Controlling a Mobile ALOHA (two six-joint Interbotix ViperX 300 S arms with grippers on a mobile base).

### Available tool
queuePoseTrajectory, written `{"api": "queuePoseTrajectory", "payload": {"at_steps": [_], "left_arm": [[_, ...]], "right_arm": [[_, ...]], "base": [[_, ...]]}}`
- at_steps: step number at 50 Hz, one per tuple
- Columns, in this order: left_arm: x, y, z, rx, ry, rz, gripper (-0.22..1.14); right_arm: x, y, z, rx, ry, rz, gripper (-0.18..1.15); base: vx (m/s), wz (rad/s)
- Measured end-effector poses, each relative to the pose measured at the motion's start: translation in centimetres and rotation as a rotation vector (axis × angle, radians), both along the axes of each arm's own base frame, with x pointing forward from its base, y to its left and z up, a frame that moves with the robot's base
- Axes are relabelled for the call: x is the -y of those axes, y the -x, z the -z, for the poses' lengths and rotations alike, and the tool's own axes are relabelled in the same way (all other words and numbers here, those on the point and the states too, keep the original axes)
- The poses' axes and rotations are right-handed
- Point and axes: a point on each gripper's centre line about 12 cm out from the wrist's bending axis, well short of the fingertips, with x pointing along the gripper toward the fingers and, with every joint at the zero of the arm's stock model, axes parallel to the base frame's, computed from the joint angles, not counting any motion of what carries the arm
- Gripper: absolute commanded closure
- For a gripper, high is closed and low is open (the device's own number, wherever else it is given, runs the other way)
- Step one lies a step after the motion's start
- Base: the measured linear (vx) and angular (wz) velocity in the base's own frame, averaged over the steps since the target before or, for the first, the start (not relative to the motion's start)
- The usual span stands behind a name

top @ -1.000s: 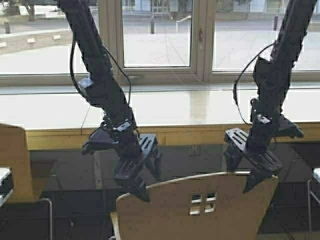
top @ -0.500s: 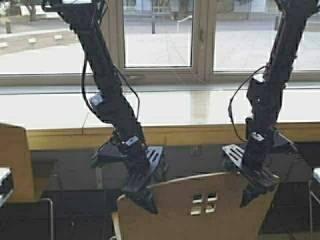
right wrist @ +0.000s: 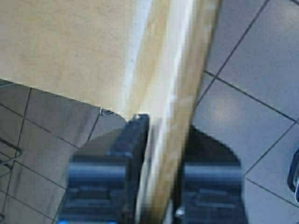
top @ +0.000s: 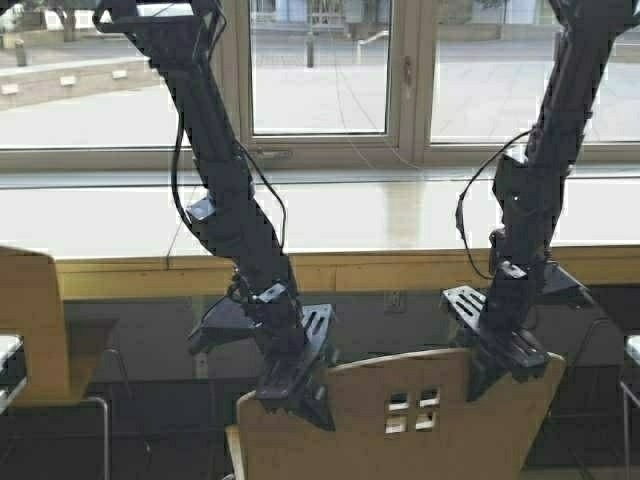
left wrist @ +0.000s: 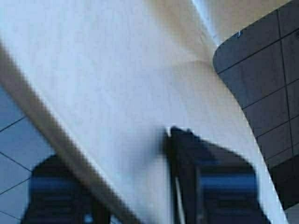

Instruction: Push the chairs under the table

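You have the chair (top: 400, 420) at lower centre of the high view: light tan moulded plywood, curved top edge, four small square cutouts in the back. The left gripper (top: 300, 385) sits on the back's upper left corner; the left wrist view shows the pale panel (left wrist: 117, 93) running between its two dark fingers (left wrist: 205, 186), so it pinches the backrest. The right gripper (top: 510, 360) sits on the upper right corner; in the right wrist view the plywood edge (right wrist: 173, 102) passes between its fingers (right wrist: 107, 172), clamped on it too. The table (top: 330, 215) spans mid-frame beyond the chair, with a thick yellowish front edge. A second chair (top: 30, 325) stands at the left edge.
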Motion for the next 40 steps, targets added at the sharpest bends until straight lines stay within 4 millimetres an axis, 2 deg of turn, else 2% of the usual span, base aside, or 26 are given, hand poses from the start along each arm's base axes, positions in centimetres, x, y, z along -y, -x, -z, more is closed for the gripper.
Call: {"api": "queuePoseTrajectory", "payload": {"at_steps": [17, 40], "left_arm": [[-0.8, 0.8, 0.0, -0.016, -0.017, -0.013, 0.89], [-2.3, 0.7, 0.2, -0.033, -0.028, -0.042, 0.89]], "right_arm": [[-0.3, 1.2, 0.2, -0.040, -0.014, -0.007, 0.93], [-1.2, 2.6, 0.1, -0.066, -0.015, -0.019, 0.93]], "base": [[0.06, 0.01], [0.14, 0.01]]}}
